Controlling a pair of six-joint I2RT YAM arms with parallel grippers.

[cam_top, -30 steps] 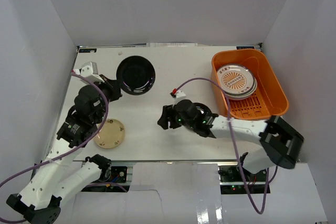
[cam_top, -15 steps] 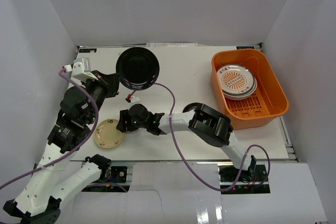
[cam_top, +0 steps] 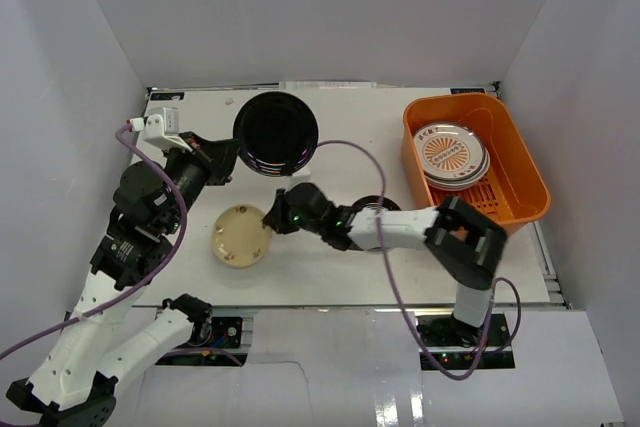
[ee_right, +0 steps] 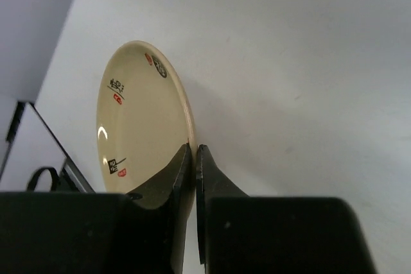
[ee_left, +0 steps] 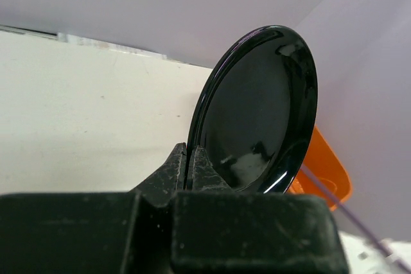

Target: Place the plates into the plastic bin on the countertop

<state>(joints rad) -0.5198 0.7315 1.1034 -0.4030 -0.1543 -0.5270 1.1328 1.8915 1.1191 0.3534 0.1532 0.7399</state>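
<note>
My left gripper (cam_top: 226, 159) is shut on the rim of a glossy black plate (cam_top: 276, 133), holding it up above the countertop (cam_top: 370, 112). In the left wrist view the black plate (ee_left: 257, 110) extends from the closed jaws of the left gripper (ee_left: 188, 158). My right gripper (cam_top: 271, 219) is shut on the edge of the small cream plate (cam_top: 242, 237). The right wrist view shows the cream plate (ee_right: 138, 117) tilted, its rim pinched in the right gripper (ee_right: 193, 152). The orange plastic bin (cam_top: 522, 169) at the right holds stacked plates, the sunburst one (cam_top: 449, 152) on top.
A dark curved rim (cam_top: 372, 201) shows from under my right forearm, mostly hidden. Purple cables loop over the countertop near both arms. White walls close in the left, back and right sides. The bin's corner (ee_left: 324, 171) shows behind the black plate.
My right gripper reached left, shut on the cream plate's rim and pulled it to the right. My left gripper carried the black plate slightly right and up.
</note>
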